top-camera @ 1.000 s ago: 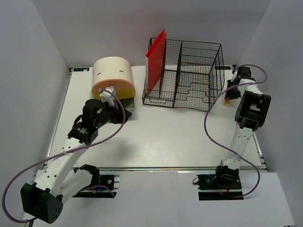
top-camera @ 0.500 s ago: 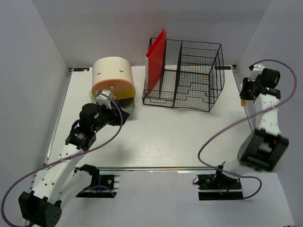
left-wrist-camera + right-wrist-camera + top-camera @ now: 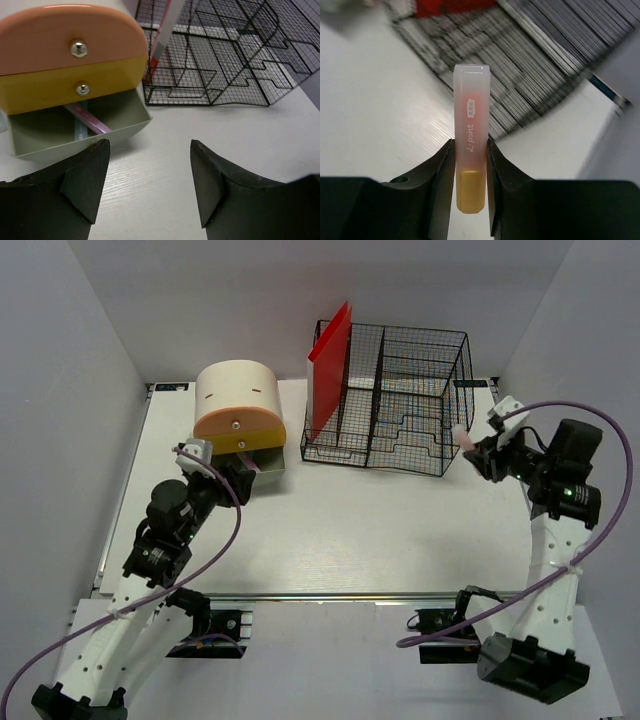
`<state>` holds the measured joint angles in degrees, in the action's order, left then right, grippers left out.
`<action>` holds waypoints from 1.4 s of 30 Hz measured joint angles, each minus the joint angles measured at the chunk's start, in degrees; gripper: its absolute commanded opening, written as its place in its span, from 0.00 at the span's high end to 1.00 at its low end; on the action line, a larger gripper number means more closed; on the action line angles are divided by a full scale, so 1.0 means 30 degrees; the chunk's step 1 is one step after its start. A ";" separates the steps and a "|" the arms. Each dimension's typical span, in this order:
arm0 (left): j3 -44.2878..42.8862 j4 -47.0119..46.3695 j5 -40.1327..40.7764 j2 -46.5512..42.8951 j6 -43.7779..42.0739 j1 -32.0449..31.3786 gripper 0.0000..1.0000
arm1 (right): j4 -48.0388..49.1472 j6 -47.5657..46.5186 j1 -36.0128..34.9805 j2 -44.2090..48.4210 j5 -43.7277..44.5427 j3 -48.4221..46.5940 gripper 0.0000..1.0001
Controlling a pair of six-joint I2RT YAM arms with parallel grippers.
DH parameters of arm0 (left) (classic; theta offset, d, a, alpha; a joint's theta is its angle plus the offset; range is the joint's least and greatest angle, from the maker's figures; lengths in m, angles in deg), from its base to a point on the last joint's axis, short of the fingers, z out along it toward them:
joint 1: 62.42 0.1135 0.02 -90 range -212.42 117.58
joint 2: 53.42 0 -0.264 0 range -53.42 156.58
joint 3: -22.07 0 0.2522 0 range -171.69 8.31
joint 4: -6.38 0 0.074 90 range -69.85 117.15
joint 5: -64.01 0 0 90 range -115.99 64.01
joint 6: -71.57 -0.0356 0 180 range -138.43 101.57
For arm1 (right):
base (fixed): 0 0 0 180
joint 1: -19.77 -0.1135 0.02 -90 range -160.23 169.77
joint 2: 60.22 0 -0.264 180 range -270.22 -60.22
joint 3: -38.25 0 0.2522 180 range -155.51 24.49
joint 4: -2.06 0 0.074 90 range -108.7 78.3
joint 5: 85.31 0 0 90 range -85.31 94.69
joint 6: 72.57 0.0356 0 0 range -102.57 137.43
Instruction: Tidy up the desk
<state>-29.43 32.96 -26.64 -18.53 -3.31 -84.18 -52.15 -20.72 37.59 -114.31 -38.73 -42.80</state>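
The white desk [image 3: 350,530] bears a cream-and-orange drawer box [image 3: 238,405] at the back left. Its bottom drawer [image 3: 75,127] is pulled open, with a purple pen [image 3: 92,121] inside. My left gripper [image 3: 235,475] is open and empty, just in front of that drawer; in the left wrist view the gripper [image 3: 150,170] is above bare desk. My right gripper [image 3: 480,455] is shut on a translucent pink highlighter with a yellow end [image 3: 471,135]. It holds it in the air beside the right end of the black wire basket [image 3: 400,400].
A red folder [image 3: 330,370] stands upright in the basket's left compartment. The basket [image 3: 225,55] is just right of the drawer box. White walls close in the desk on the left, back and right. A metal rail [image 3: 330,595] runs along the front edge.
My right arm swung out to the right edge and back, and now points left at the basket with the highlighter. My left gripper rose a little and shifted slightly left, staying by the open drawer.
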 measured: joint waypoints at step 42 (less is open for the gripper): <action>0.0721 0.2229 1.3879 -0.4211 0.2761 -0.0036 0.20 | 0.6572 -0.4911 -2.4298 -2.3700 0.9107 -1.5817 1.00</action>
<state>-27.27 39.65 15.00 -31.16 4.97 -84.29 -32.43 -35.45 -35.30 -185.41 -11.41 -90.25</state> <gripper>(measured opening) 0.803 0.323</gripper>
